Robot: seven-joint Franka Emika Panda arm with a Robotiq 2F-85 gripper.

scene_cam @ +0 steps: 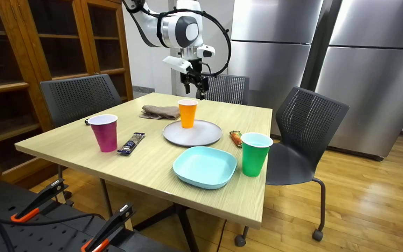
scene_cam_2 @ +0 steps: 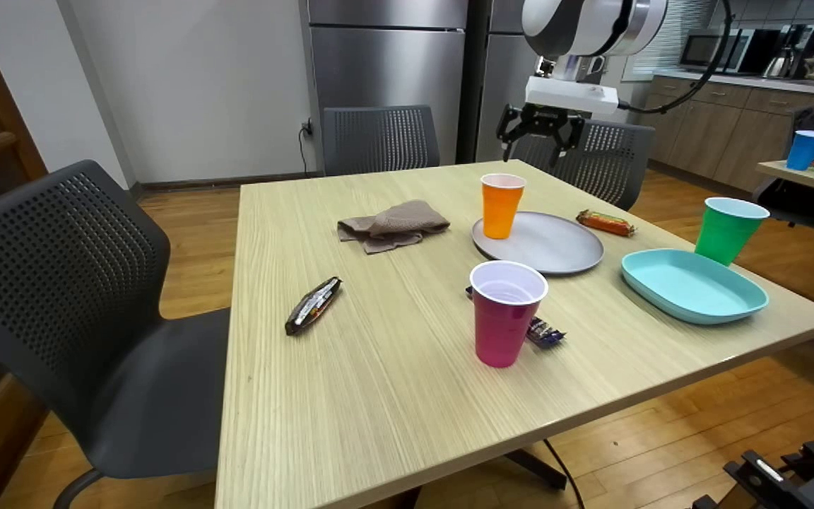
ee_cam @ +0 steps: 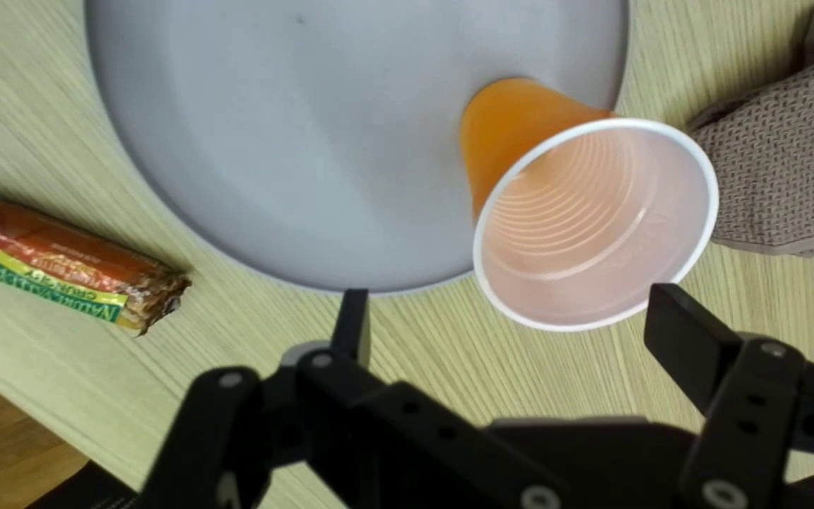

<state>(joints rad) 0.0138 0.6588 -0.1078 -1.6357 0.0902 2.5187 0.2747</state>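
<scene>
The table (scene_cam_2: 350, 396) bears the grey plate (ee_cam: 294, 155). The gripper (ee_cam: 509, 318), wide and empty, hangs near the orange cup (ee_cam: 584, 219), which stands on the plate at four o'clock in the wrist view. The step looks like hovering; the next move likely calls for clearing the rim. That view cuts the plate off at twelve o'clock; in an exterior view the purple cup (scene_cam_2: 502, 325) hides the middle of the blue bar (scene_cam_2: 545, 334).

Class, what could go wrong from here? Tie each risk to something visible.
The orange cup looks empty, so a brush from the open gripper might tip it. It also stands near the rim of the gray plate; a nudge could shift it off. The green cup stands near the edge of the table; a bump might send it off.
</scene>
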